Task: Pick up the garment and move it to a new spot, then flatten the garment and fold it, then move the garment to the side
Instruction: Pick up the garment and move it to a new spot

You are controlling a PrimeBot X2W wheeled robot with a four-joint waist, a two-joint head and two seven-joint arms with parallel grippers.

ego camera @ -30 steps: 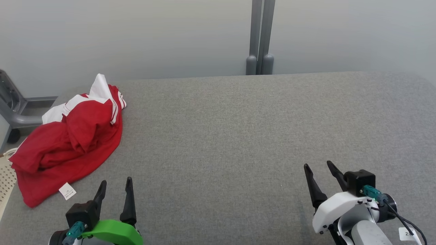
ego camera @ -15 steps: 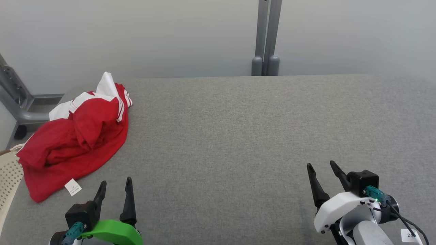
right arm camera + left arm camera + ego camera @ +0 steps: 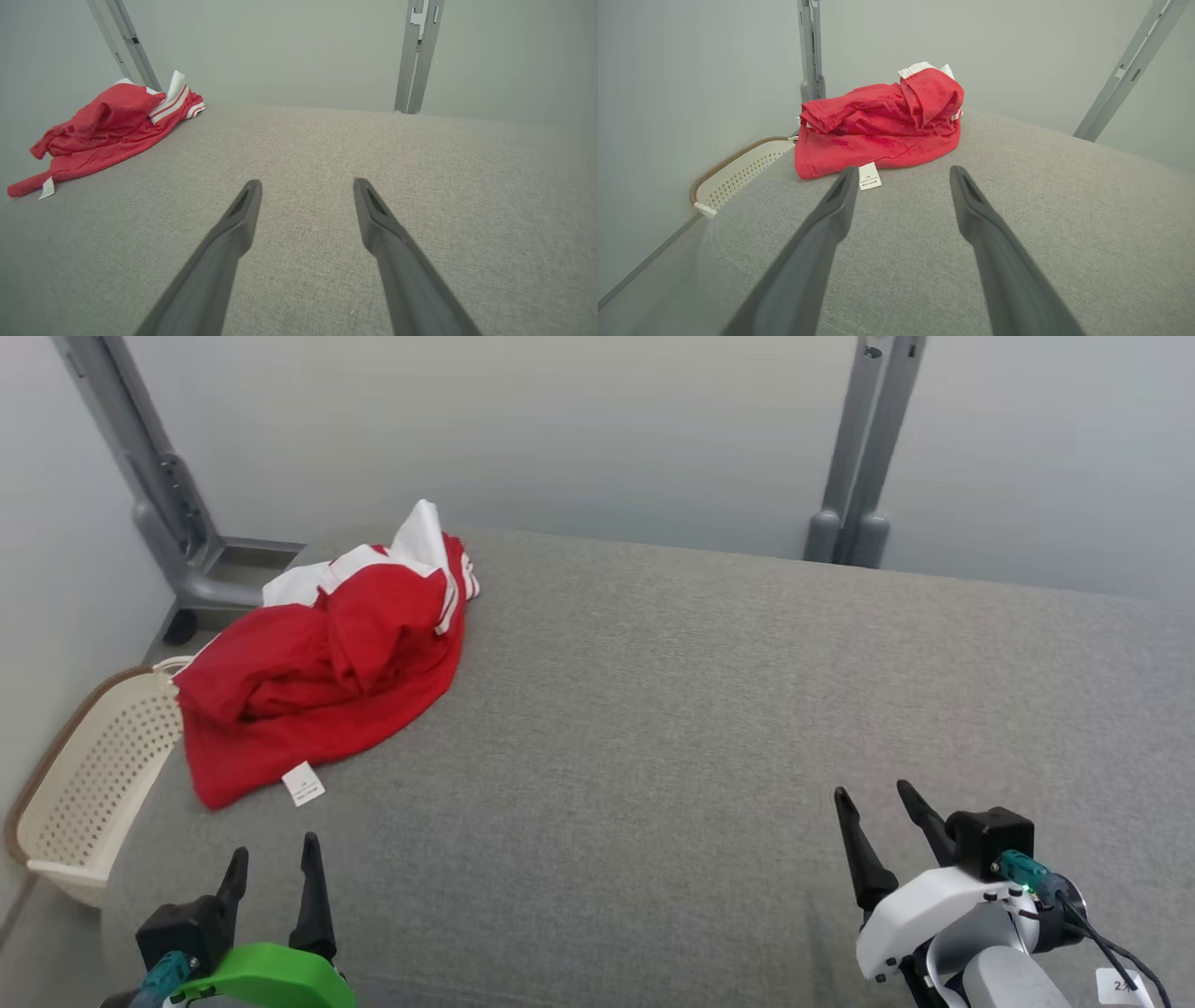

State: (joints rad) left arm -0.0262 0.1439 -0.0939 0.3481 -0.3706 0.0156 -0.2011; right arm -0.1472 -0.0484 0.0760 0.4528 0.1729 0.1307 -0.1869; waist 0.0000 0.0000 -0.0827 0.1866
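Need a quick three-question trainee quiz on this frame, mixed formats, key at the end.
1. True or false: the red garment lies spread flat on the grey surface.
2. The left gripper and right gripper are: A) both open, empty B) both shut on cloth C) one of each.
3. Fill in: off the surface's left edge stands a perforated cream ____.
Key: 1 false, it is crumpled; 2 A; 3 basket.

The print on the white label (image 3: 303, 785) at the near hem of the red garment (image 3: 327, 653) is too small to be read. Left of the garment, the cream perforated basket (image 3: 93, 775) is partly hidden behind the desk (image 3: 653, 709) edge, its far end covered by the garment.
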